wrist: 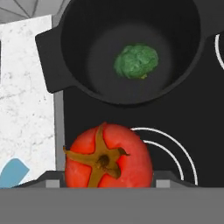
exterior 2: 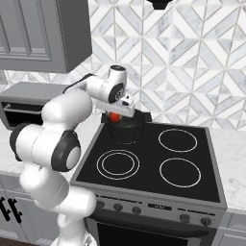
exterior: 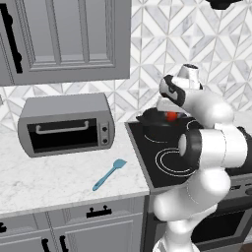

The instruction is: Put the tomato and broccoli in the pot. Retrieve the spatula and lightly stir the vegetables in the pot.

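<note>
Blue spatula [exterior: 109,174] lies diagonally, blade toward stove.

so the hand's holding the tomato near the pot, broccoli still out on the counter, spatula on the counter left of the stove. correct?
One thing is off: the broccoli is already lying inside the pot, as the hand view shows. The rest holds: the hand grips the tomato near the pot, and the spatula lies on the counter left of the stove.
</note>
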